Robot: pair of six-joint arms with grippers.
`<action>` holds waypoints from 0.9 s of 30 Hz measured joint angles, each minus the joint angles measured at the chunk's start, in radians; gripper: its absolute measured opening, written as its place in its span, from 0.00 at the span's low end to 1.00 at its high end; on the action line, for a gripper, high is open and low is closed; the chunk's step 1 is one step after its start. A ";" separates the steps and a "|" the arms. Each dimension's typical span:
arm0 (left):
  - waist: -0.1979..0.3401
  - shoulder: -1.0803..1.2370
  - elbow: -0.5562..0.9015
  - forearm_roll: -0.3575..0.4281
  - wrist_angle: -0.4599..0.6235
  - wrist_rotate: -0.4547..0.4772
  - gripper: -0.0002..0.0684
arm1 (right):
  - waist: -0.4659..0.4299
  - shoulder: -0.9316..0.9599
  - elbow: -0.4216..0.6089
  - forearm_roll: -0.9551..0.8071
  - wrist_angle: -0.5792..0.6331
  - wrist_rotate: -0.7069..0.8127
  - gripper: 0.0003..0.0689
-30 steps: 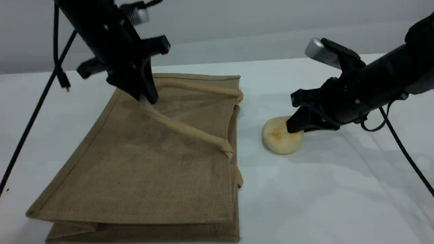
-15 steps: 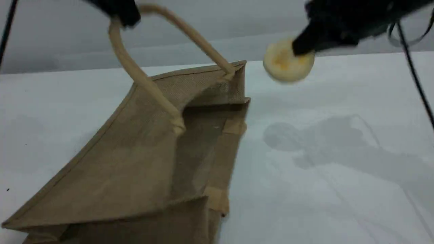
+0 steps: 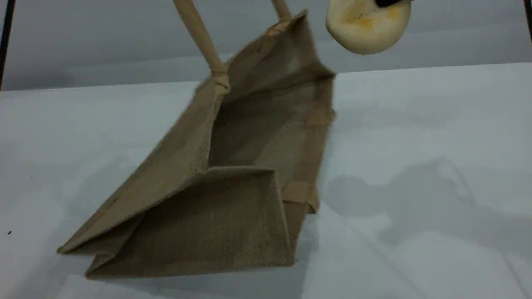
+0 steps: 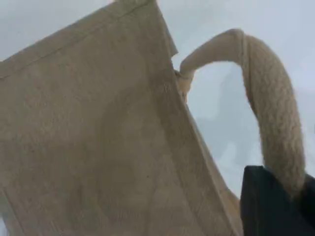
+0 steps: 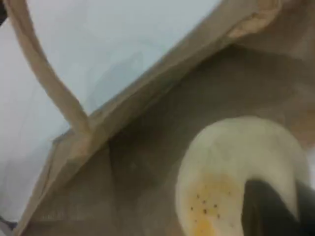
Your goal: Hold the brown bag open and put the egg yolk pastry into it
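The left end effector was clamped on the beige handle, lifting the brown bag open off the surface. The right end effector held the egg yolk pastry above the mouth's far right corner; it probably needed to move left and lower before release

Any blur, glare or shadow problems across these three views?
Scene view: soft overall, a diffuse grey shadow on the white table, no glare. Left wrist view: beige loop handle fuzzy. Right wrist view: the pale round pastry with orange blotches and tan woven bag out of focus.
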 joint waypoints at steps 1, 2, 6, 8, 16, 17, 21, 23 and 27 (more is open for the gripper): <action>0.000 -0.007 0.000 0.000 0.000 0.002 0.12 | 0.000 -0.005 0.000 0.004 -0.001 0.000 0.04; 0.000 -0.015 0.000 0.001 0.000 0.004 0.12 | 0.000 -0.008 0.000 0.006 -0.001 0.000 0.04; 0.000 -0.046 0.000 0.001 0.000 0.004 0.12 | 0.000 -0.010 0.000 0.013 0.000 0.000 0.04; 0.000 -0.062 0.001 -0.001 0.000 0.004 0.12 | 0.000 -0.010 0.000 0.027 0.001 0.000 0.04; -0.009 -0.090 0.001 -0.084 -0.002 0.020 0.12 | 0.003 -0.010 -0.001 0.085 0.037 -0.004 0.04; -0.016 -0.092 0.001 -0.092 -0.002 0.024 0.12 | 0.007 -0.010 -0.001 0.085 0.038 -0.004 0.04; -0.048 -0.093 0.001 -0.077 -0.002 0.025 0.12 | 0.052 -0.010 -0.001 0.086 0.045 -0.008 0.04; -0.049 -0.093 0.001 -0.051 -0.001 0.025 0.12 | 0.087 -0.010 -0.001 0.075 0.035 -0.008 0.04; -0.048 -0.093 0.001 -0.036 -0.002 0.015 0.12 | 0.160 -0.001 0.024 0.063 -0.007 -0.008 0.04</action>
